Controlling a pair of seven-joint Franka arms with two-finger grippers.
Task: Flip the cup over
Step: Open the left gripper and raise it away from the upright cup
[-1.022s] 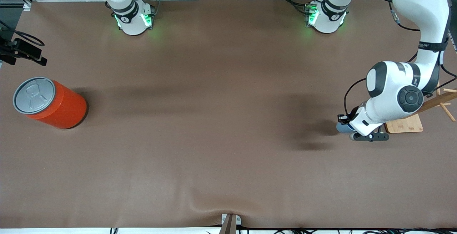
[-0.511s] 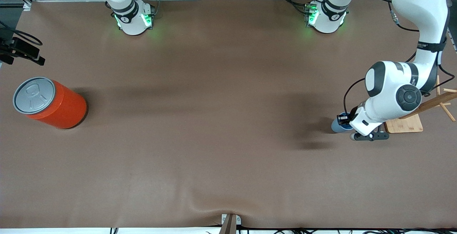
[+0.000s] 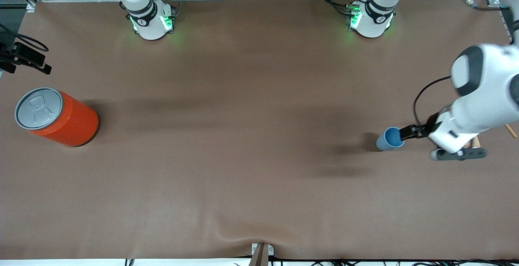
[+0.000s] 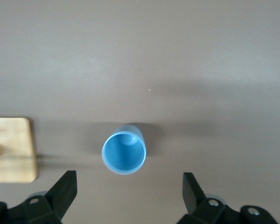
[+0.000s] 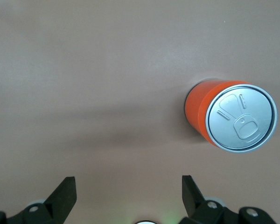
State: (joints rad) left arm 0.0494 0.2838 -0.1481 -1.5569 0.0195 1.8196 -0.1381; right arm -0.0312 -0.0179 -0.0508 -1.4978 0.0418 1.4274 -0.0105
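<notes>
1. One cup [image 3: 390,139], small and light blue, stands upright on the brown table [image 3: 251,144] with its open mouth up, at the right of the front view, a little below mid-height. Its darker blue inside shows in both the front view and the left wrist view [image 4: 124,152].
2. Left gripper [image 3: 406,132] is in the air just beside the cup, toward the left arm's end of the table. Its fingers are spread wide and hold nothing; in the left wrist view both fingers [image 4: 64,190] sit at the bottom edge of the frame, clear of the cup, which lies between them and a little above.
3. Wooden board [image 4: 11,149] lies flat on the table near the cup, at the left edge of the left wrist view. In the front view it is mostly hidden under the left arm.
4. Orange can [image 3: 56,116] with a grey pull-tab lid stands upright at the left edge of the front view, well apart from the cup.
5. Right gripper [image 5: 129,193] hangs over the table near the orange can [image 5: 231,116], fingers spread and empty; the can appears at the right of the right wrist view. The right arm waits.
</notes>
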